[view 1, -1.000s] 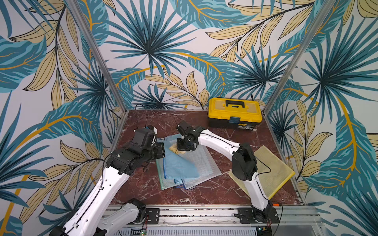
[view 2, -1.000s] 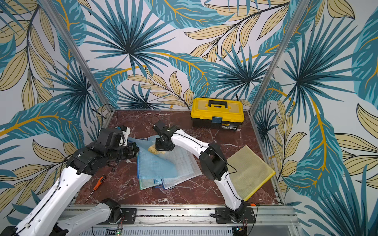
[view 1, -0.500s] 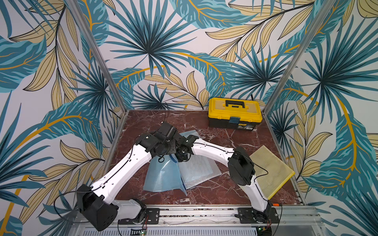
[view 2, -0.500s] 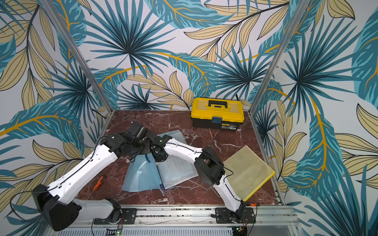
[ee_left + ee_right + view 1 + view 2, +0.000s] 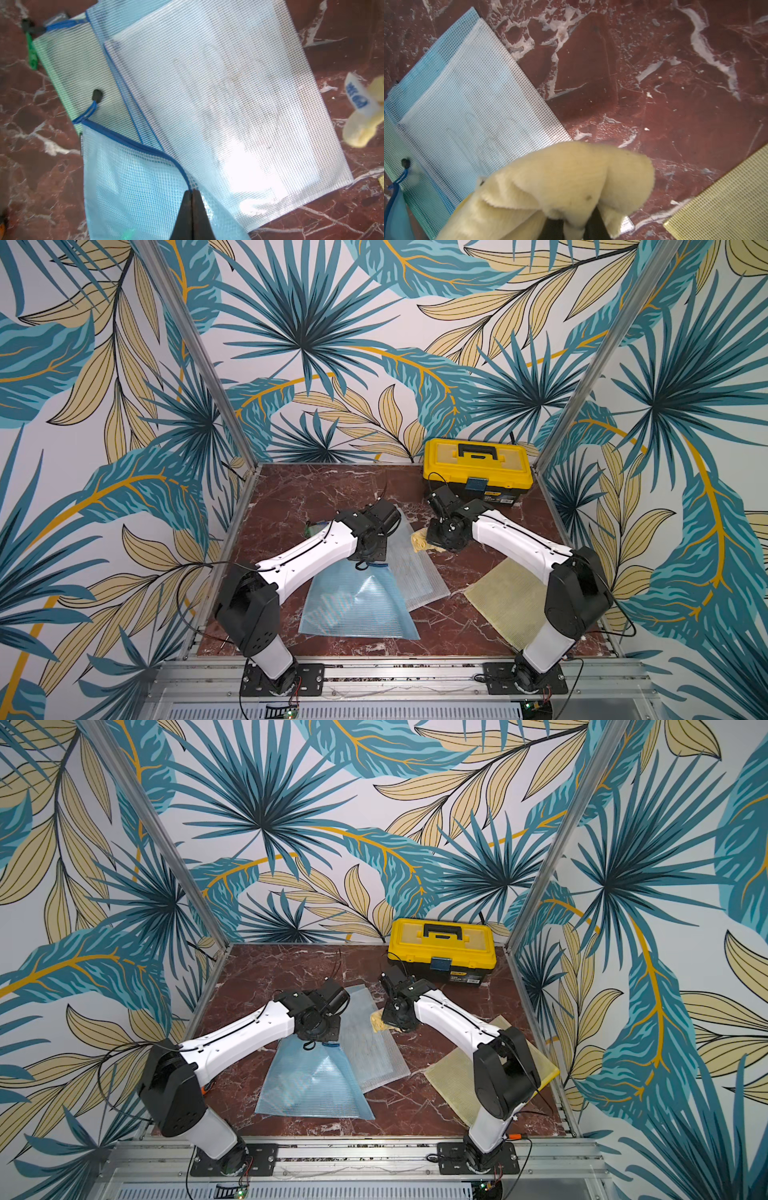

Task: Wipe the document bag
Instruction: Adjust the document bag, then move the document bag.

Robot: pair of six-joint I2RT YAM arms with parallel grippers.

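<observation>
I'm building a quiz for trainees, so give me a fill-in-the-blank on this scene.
The right end effector grips a yellow ____.
The left end effector pinches the ____ bag.
The toolbox by the back wall is ____ with a black handle.
Missing: cloth; blue; yellow.

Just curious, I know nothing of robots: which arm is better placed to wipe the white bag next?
The right, probably: the right hand grips the yellow cloth at the edge of the white bag. The left hand holds no cloth; it is pinching the zipper edge of the blue bag.
</observation>
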